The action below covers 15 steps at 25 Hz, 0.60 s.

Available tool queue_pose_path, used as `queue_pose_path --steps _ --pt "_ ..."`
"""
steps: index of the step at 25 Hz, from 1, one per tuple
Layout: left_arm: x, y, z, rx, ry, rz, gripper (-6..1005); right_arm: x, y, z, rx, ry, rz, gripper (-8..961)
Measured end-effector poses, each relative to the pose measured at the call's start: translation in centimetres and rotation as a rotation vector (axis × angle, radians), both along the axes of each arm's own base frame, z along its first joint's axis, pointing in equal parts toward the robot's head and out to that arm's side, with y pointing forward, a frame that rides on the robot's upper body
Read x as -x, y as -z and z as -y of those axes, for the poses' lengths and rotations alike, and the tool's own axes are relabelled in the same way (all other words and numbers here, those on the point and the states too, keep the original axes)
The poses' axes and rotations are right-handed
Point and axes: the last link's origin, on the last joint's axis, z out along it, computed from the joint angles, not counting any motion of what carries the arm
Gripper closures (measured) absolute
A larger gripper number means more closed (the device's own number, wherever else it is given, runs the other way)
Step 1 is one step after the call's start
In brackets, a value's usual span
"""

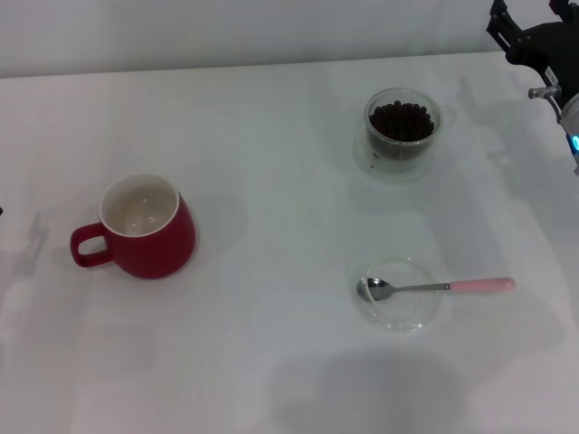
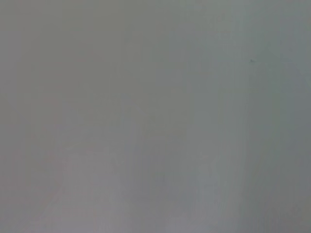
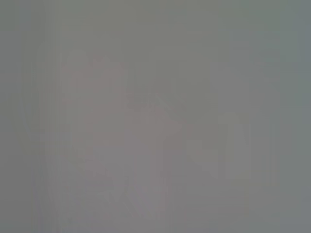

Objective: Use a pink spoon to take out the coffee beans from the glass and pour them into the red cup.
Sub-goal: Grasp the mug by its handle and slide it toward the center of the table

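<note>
The right gripper (image 1: pixel 534 45), its fingers open, should descend squarely over the pale pink-handled metal spoon (image 1: pixel 436 287) before closing.

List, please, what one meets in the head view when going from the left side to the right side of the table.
red cup → clear round dish with the pink spoon lying across it, and the clear glass of coffee beans beyond it → right gripper at the far right corner.
</note>
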Motion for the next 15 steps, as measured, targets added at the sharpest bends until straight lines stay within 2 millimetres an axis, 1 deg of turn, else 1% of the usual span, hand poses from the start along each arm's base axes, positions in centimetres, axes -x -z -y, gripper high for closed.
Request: queue_pose_path --steps 9,13,15 --pt "0.1 0.3 0.7 0.013 0.001 0.001 171 0.5 0.1 -0.4 0.001 -0.012 -0.001 84" --pt "0.5 0.4 1.7 0.022 0.001 -0.003 171 0.8 0.1 -0.6 0.002 -0.018 -0.001 85" --pt "0.5 0.5 2.7 0.037 0.025 -0.012 171 1.0 0.0 -0.8 0.0 -0.023 -0.001 85"
